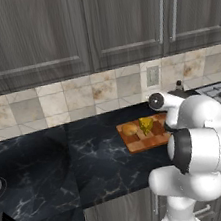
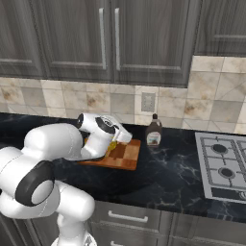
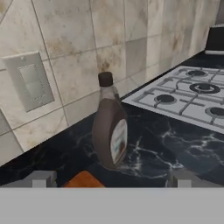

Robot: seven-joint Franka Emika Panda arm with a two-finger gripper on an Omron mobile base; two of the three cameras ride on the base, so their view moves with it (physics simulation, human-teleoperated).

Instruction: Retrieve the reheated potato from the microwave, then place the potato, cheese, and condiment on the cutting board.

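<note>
1. In the hand view the two grey finger tips of the gripper [image 3: 111, 180] stand wide apart at the bottom edge with nothing between them.
2. A corner of the rectangular reddish-brown checkered wooden cutting board [image 3: 83, 180] shows between and below those tips.
3. Straight ahead in that view, the slim dark brown condiment bottle [image 3: 110, 127] with a pale label stands upright on the black marbled counter [image 3: 175, 144], off the board.
4. The right base view places the bottle [image 2: 153, 130] just beside the board's [image 2: 129, 156] right end, against the tiled wall; the arm covers most of the board.
5. The left base view shows what the others hide: the small golden-brown oval potato [image 1: 129, 128] and the bright yellow cheese wedge [image 1: 146, 124] both on the board [image 1: 140, 143], close together.
6. A grey gas hob [image 3: 192, 94] lies beyond the bottle.
</note>
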